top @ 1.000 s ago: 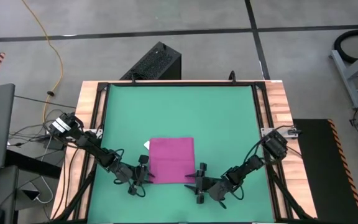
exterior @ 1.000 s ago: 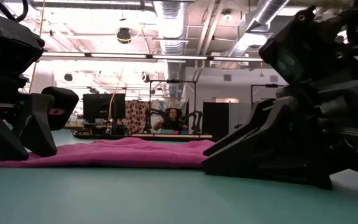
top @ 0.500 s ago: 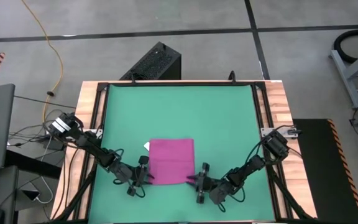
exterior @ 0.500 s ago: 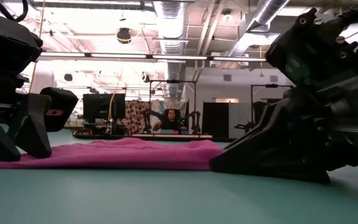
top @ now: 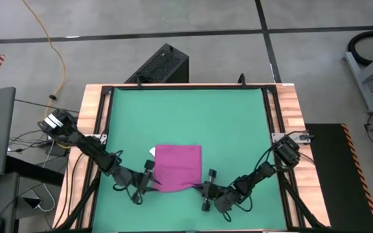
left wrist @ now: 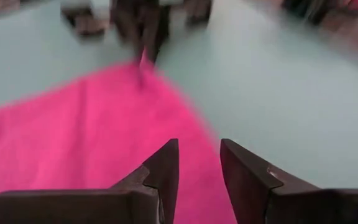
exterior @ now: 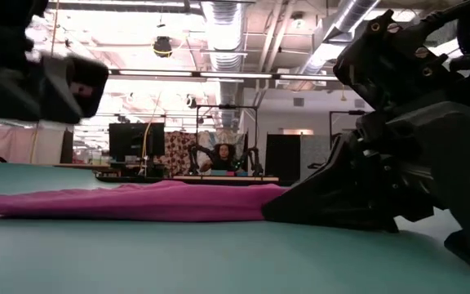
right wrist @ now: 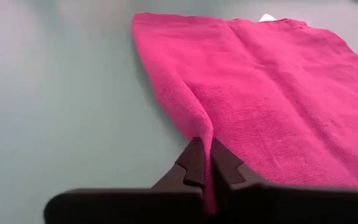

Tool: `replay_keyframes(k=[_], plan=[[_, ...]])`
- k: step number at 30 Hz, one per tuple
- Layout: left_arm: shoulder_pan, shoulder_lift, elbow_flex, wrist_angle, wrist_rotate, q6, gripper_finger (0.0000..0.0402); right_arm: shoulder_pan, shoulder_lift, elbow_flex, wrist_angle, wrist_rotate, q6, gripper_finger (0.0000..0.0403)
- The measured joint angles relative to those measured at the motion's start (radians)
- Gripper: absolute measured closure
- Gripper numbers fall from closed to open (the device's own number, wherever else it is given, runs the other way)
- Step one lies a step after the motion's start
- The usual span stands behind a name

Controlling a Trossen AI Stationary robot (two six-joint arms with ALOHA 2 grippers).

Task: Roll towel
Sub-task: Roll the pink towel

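Towel (top: 178, 166) lies flat on your green mat (top: 186, 116). Your right gripper (right wrist: 207, 163) pinches its near corner; the left gripper (left wrist: 197, 163) hovers spread over the other.

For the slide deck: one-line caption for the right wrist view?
Right end effector pinching the magenta towel's corner on the green table.

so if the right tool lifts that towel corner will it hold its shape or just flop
Probably flop: the towel already bunches into a soft ridge where the right tool pinches its edge. It lies flat and thin on the mat, so it likely weighs little and would drape. Its napped surface suggests it won't slip out easily.
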Motion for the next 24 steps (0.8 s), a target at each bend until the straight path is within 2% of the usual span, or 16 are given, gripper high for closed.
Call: replay_keyframes(k=[2,5,9,16,24], plan=[[0.031,0.040,-0.001,-0.037,0.004,0.007,0.0299,0.000,-0.022,0.000,-0.004,-0.011,-0.009,0.0382],[0.080,0.107,-0.001,-0.018,0.068,0.007,0.0314,-0.002,-0.071,0.000,-0.034,-0.030,-0.012,0.0385],[0.123,0.163,0.002,0.008,0.119,-0.016,0.0336,-0.017,-0.137,-0.002,-0.099,-0.114,0.029,0.0389],[0.134,0.179,0.001,-0.011,0.229,-0.085,0.0357,-0.080,-0.271,-0.002,-0.241,-0.329,0.228,0.0390],[0.133,0.179,0.001,-0.003,0.281,-0.132,0.0359,-0.145,-0.333,0.000,-0.299,-0.406,0.380,0.0391]])
